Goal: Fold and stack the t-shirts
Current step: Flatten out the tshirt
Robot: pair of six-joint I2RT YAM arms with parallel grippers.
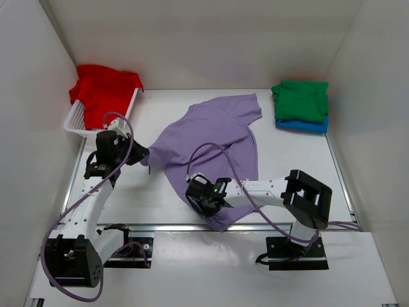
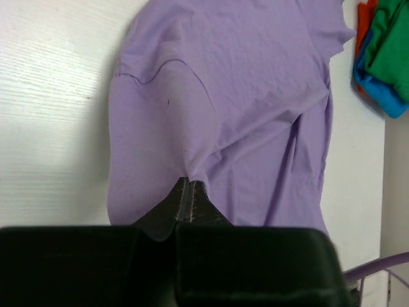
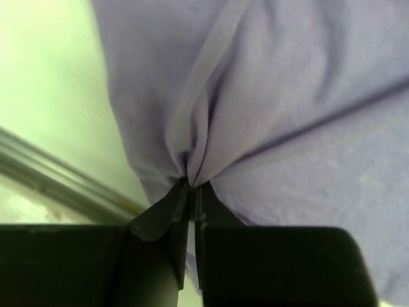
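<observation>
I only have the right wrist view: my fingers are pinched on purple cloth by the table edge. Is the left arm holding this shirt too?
Observer: Yes. The left fingers are shut on the lavender shirt at its left side.
Operator: Where is the finished stack?
Observer: In the far right corner. The green shirt lies folded on the blue shirt.
Operator: Any shirts left to fold?
Observer: The red shirt lies bunched in the white basket, far left.
</observation>
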